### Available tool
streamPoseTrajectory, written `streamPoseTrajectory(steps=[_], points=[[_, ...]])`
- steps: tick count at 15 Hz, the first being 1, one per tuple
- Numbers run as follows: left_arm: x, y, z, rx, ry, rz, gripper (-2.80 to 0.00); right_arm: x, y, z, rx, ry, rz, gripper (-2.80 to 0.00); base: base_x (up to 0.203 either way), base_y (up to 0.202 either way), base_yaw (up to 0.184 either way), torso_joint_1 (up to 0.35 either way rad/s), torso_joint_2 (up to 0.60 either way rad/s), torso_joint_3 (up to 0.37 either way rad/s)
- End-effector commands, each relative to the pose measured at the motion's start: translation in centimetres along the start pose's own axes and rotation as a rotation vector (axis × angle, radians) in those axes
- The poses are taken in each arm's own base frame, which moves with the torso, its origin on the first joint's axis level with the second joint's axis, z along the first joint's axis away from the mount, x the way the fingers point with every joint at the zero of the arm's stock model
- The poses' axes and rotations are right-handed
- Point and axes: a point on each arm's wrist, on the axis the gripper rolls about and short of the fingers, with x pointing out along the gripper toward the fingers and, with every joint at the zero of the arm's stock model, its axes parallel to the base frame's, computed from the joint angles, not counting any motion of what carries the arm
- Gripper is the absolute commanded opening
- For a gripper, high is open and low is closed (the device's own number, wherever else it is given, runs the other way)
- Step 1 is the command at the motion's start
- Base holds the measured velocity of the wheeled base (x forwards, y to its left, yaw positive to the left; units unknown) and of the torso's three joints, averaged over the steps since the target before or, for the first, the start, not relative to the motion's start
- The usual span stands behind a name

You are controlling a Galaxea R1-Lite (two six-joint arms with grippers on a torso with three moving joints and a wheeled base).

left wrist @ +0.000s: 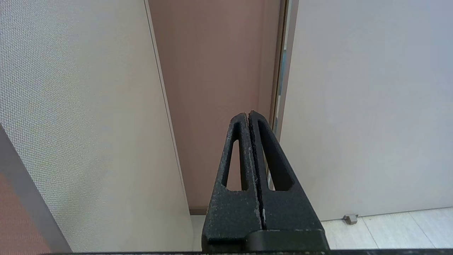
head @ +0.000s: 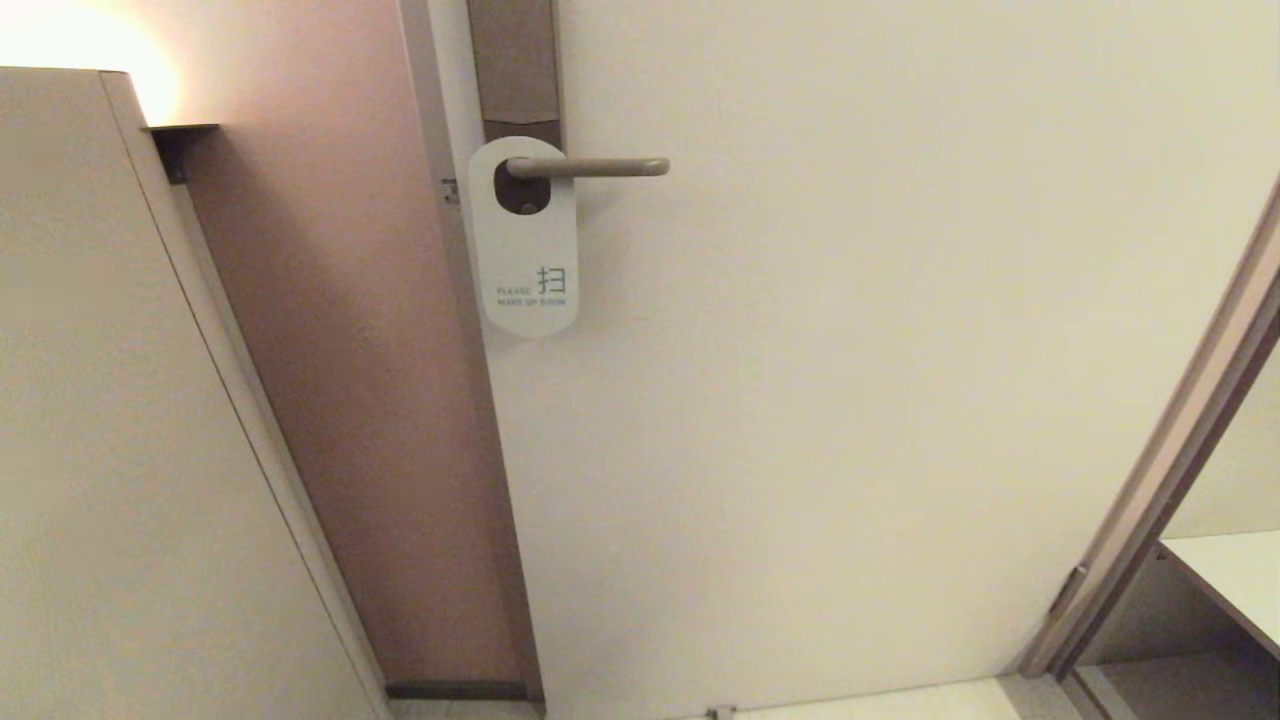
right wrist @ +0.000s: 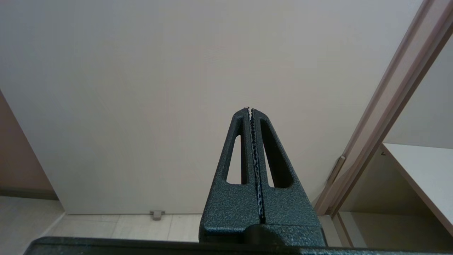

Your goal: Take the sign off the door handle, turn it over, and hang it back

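Note:
The sign (head: 527, 255) hangs on the door handle (head: 600, 167) by its oval hole, white side with teal text facing me. The handle is a slim beige-grey lever on a tall brown backplate (head: 515, 60) near the door's left edge. Neither arm shows in the head view. My left gripper (left wrist: 247, 114) is shut and empty, held low, pointing at the door's edge and the pinkish wall. My right gripper (right wrist: 250, 109) is shut and empty, held low, pointing at the lower part of the door. The sign and the handle show in neither wrist view.
A pale cabinet panel (head: 120, 400) stands close on the left beside a pinkish wall (head: 340, 350). A brown door frame (head: 1180, 420) and a white shelf (head: 1235, 575) are at the right. A small door stop (right wrist: 156, 214) sits on the tiled floor.

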Motion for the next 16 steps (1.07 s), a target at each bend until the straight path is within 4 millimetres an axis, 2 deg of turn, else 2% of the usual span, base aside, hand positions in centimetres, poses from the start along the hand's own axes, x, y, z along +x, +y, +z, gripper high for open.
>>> streamPoseTrajectory(steps=[1, 16], points=[[0.01, 0.0, 0.0, -0.001, 0.001, 0.001, -2.8, 0.01, 0.0, 0.01, -0.001, 0.001, 0.0, -2.8, 0.0, 0.0, 0.0, 0.0, 0.0, 0.0], [0.01, 0.0, 0.0, -0.001, 0.001, 0.0, -2.8, 0.01, 0.0, 0.01, 0.001, 0.0, 0.0, -2.8, 0.0, 0.0, 0.0, 0.0, 0.0, 0.0]])
